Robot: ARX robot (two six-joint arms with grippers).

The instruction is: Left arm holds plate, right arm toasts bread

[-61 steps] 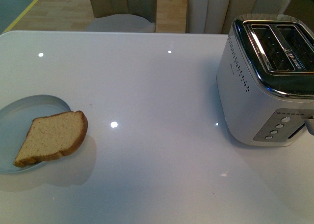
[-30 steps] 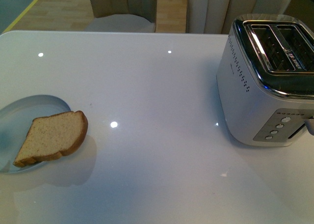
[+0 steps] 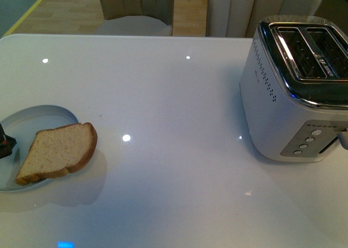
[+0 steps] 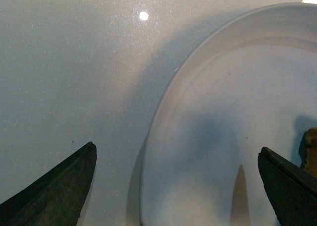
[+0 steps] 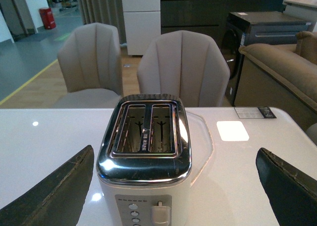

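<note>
Reached the plate (image 3: 54, 113) rim since a second ago with left fingers (image 4: 59, 191) parted to clamp it; held right fingers (image 5: 54, 191) parted too, bread (image 3: 60, 153) untaken.

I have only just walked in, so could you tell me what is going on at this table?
A two-armed robot is setting up to toast bread. Its left tool hangs open at the edge of the plate, one side over the table and the other over the plate, gripping nothing yet. The bread lies on the plate, its rounded end past the rim. The right tool is open and empty, facing the toaster, whose two slots are empty.
</note>
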